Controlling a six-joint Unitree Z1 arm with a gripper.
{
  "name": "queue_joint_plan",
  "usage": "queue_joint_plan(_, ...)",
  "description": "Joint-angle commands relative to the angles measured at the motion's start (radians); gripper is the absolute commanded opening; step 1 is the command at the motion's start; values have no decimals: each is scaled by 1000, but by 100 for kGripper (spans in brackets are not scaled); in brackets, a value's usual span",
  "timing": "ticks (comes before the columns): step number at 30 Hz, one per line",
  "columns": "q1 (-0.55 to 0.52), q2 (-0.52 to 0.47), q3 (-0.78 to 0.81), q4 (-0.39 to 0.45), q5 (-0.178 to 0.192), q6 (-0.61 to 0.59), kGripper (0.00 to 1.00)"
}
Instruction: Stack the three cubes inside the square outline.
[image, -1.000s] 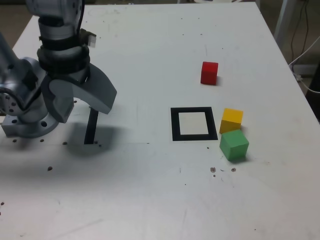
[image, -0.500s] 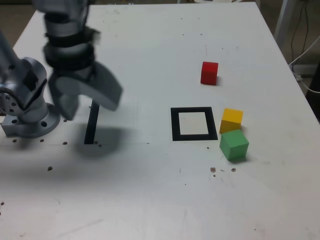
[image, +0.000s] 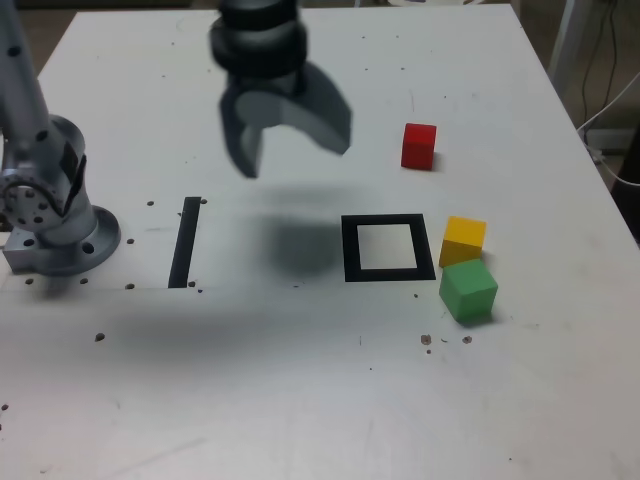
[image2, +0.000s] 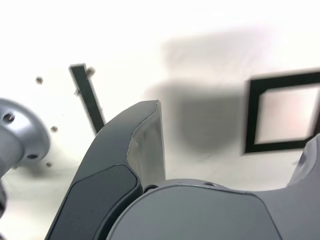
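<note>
Exterior view:
Fingers: your gripper (image: 294, 158) hung above the table (image: 250, 380), blurred, its two fingers spread wide and pointing down.
Red: your red cube (image: 419, 146) sat on the table, to the exterior view's right of the fingers, nearest them of the three cubes.
Yellow: your yellow cube (image: 463, 242) sat farther from the fingers, toward the exterior view's lower right, just beside the square's border.
Green: your green cube (image: 468, 290) lay past the yellow one as seen from the fingers, so close that you could not tell whether they touched.
Square: your black-bordered square (image: 350, 248) with its white centre lay flat, lower in the view than the fingers and to their right.
Strip: your black strip (image: 185, 242) lay to the exterior view's lower left of the fingers.
Base: your arm's base (image: 65, 240) stood beyond the strip, well apart from the fingers.

Wrist view:
Fingers: you had them wide, with bare table, shadow and part of the square showing between the tips.
Square: you saw part of it between the fingers, one finger covering a bit of its border.
Strip: it ran outside the other finger, which hid one end.
Base: part of it showed farther out past the strip.
</note>
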Motion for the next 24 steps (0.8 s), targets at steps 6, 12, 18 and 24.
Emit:
queue_joint_plan(6, 101, 152, -228, 65, 30, 75, 97)
queue_joint_plan(12, 165, 264, -377, 83, 52, 133, 97)
queue_joint_plan(18, 200, 367, -482, 107, 53, 180, 97)
queue_joint_plan(24, 208, 432, -520, 117, 57, 205, 95)
